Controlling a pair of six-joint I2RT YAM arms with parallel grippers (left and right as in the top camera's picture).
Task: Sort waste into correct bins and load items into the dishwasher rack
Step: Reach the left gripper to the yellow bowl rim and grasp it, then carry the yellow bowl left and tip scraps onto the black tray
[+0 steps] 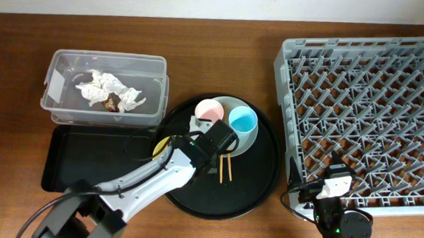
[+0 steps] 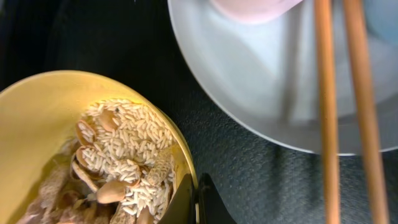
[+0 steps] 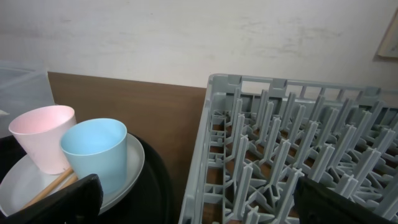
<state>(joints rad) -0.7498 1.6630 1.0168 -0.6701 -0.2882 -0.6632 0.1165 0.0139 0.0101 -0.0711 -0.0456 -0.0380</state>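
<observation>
The yellow bowl holds rice and brownish food scraps. My left gripper is shut on its right rim, one finger inside and one outside. From overhead the bowl is mostly hidden under that arm. Beside it on the pale plate stand the pink cup and blue cup, with the chopsticks lying off the plate's edge. My right gripper hangs open at the dishwasher rack's left wall, holding nothing. The clear box contains crumpled tissues.
The bowl and plate sit on a large round black tray. A shallow black rectangular tray lies in front of the clear box. The rack fills the right side of the table.
</observation>
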